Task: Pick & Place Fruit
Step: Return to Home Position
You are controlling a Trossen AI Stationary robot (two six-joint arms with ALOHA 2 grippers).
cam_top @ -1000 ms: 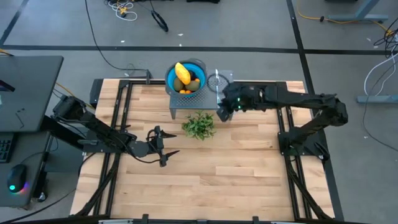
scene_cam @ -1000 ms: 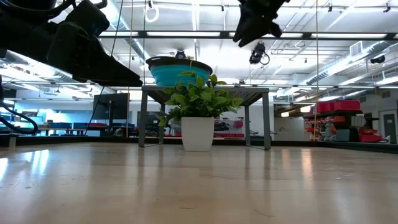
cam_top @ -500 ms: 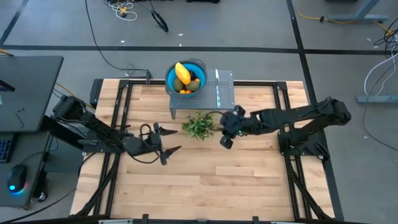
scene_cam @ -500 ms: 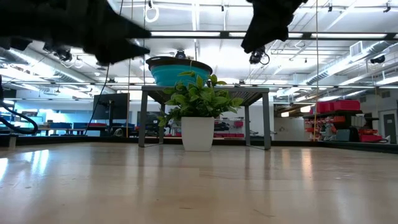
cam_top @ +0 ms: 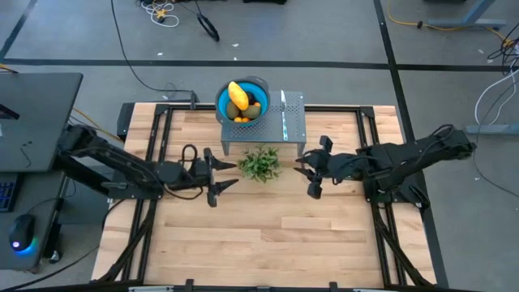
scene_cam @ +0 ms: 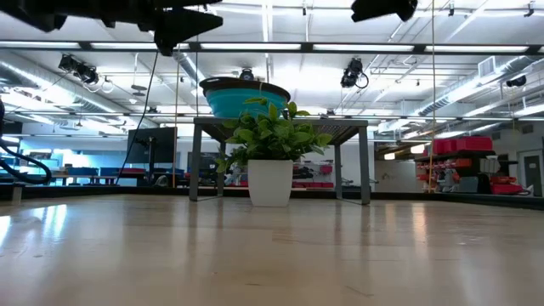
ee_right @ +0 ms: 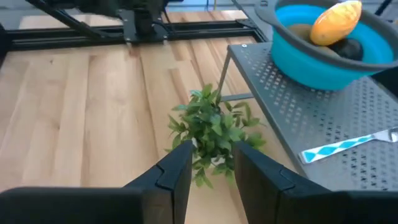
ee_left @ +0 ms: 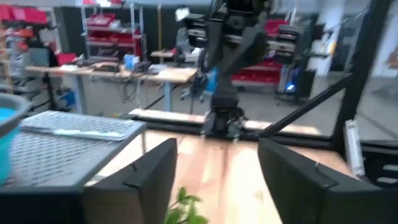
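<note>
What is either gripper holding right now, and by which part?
Nothing. The left gripper and the right gripper are both open and empty; the knife lies on the shelf.

The table top [cam_top: 284,235] is pale wood laid in planks, its grain plain from above; seen level, it is smooth enough to carry a soft sheen from the ceiling lights. The grey shelf [ee_right: 323,118] is perforated sheet metal with a dull finish, and the round blue strainer bowl [ee_right: 311,76] looks like smooth plastic, while the yellow oblong mango [ee_right: 336,22] has a smooth, faintly glossy skin. The leafy green plant tuft [ee_right: 214,127] has slightly shiny leaves above a smooth white pot [scene_cam: 270,182], and the dark fingers [ee_right: 177,174] of the right gripper [cam_top: 304,168] look matt.
</note>
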